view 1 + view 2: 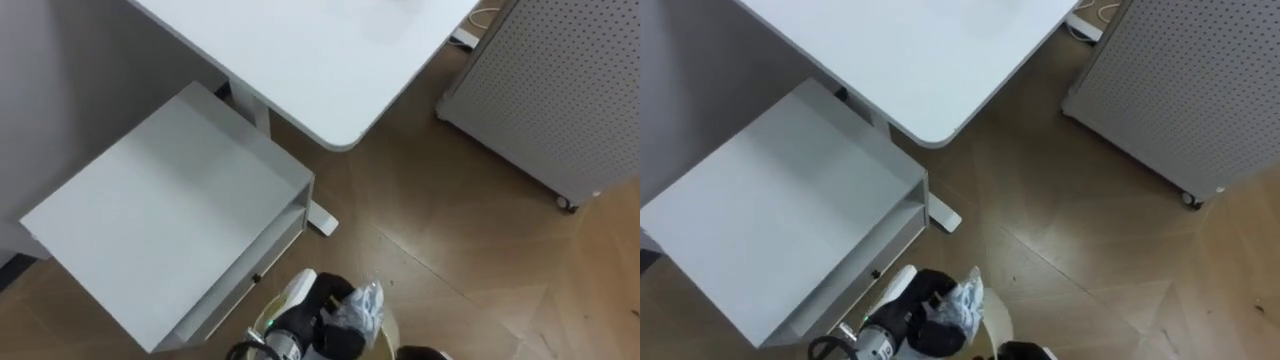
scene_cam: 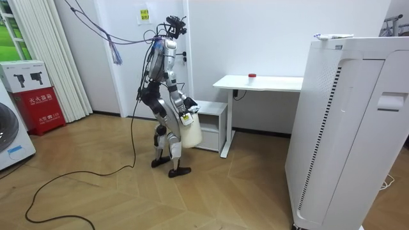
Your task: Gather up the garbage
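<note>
My left hand (image 1: pixel 318 322) comes in at the bottom edge with its dark fingers curled round a crumpled piece of clear plastic garbage (image 1: pixel 362 303). It hangs just above the open mouth of a white bin (image 1: pixel 387 332), whose rim shows beneath the hand. In the room view I stand bent forward in front of the low cabinet, with the white bin (image 2: pixel 191 130) held against my front. A dark bit of my right hand (image 1: pixel 421 353) peeks in at the bottom edge beside the bin.
A low white cabinet (image 1: pixel 170 225) with an open shelf stands to my left. A white desk (image 1: pixel 320 60) lies ahead, with a small red thing (image 2: pixel 252 76) on it. A tall white perforated unit on casters (image 1: pixel 560 90) is at the right. Wood floor (image 1: pixel 450 240) lies between.
</note>
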